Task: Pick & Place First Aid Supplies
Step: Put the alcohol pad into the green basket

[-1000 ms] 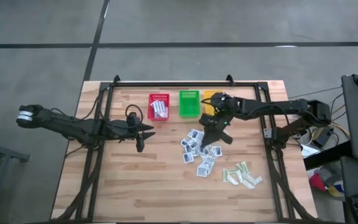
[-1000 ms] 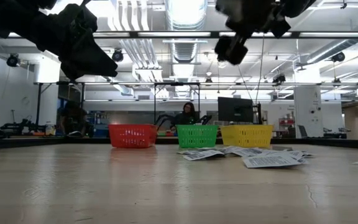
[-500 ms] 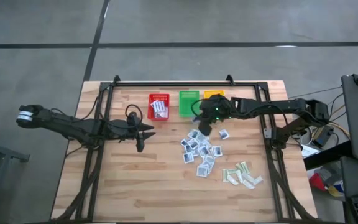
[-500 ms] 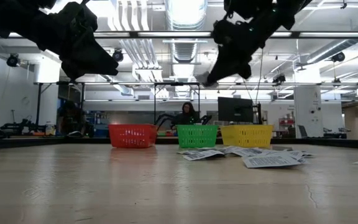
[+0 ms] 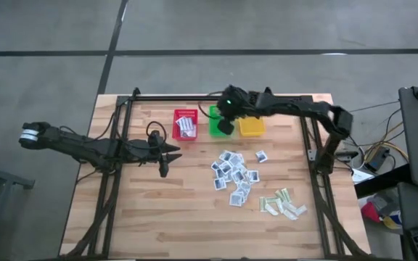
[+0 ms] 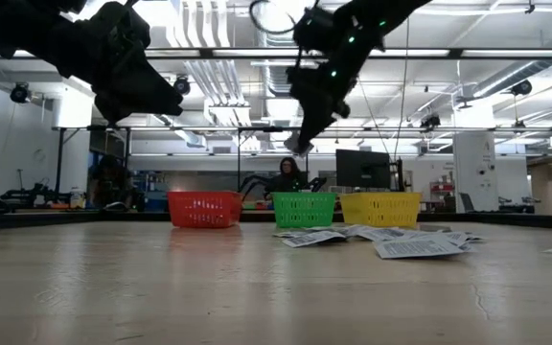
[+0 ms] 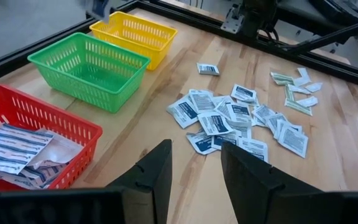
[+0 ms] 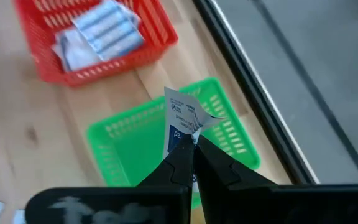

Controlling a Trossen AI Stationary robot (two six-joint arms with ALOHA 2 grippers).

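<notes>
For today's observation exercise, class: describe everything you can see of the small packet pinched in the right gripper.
The packet is a small, flat, white square with a dark blue band and tiny print, seemingly paper or foil. Its upper edge is slightly crumpled and curled. It stands roughly upright, clamped at its lower edge between the shut fingers of the right gripper, which alone touches it. It hangs in the air above the green basket, clear of the mesh. In the low view it shows as a pale scrap at the gripper's tip.
</notes>
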